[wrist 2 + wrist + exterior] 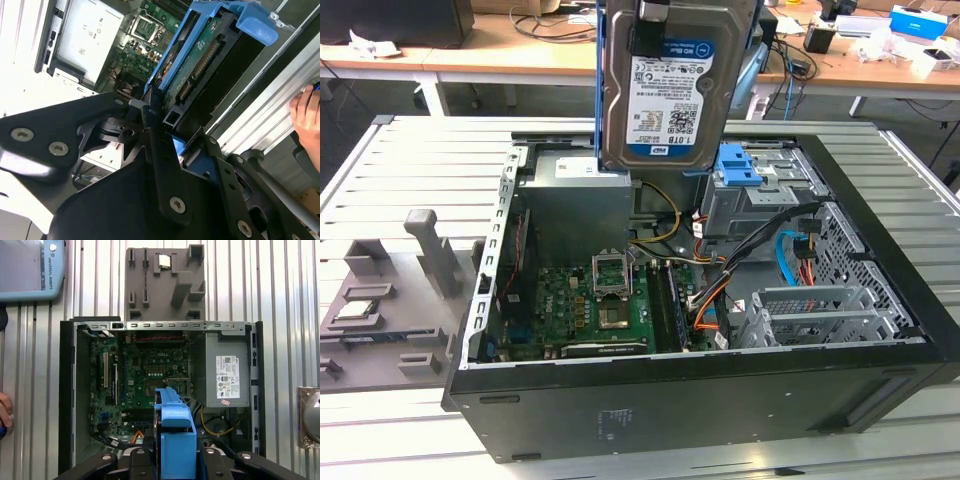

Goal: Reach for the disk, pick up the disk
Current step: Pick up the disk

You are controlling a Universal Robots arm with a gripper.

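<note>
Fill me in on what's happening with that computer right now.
The robot arm's gripper is clamped on the disk, a hard drive with blue side rails, and holds it upright in the air above the open computer case. So the drive is already picked up and clear of the case. In the second wrist view a person's hand rests at the edge of the metal table.

Exterior view: raised, angled down at the open computer case [700,330] from beside it.
First wrist view: straight down, high above the case.
Second wrist view: close, oblique.
Shared: motherboard [150,370].
</note>
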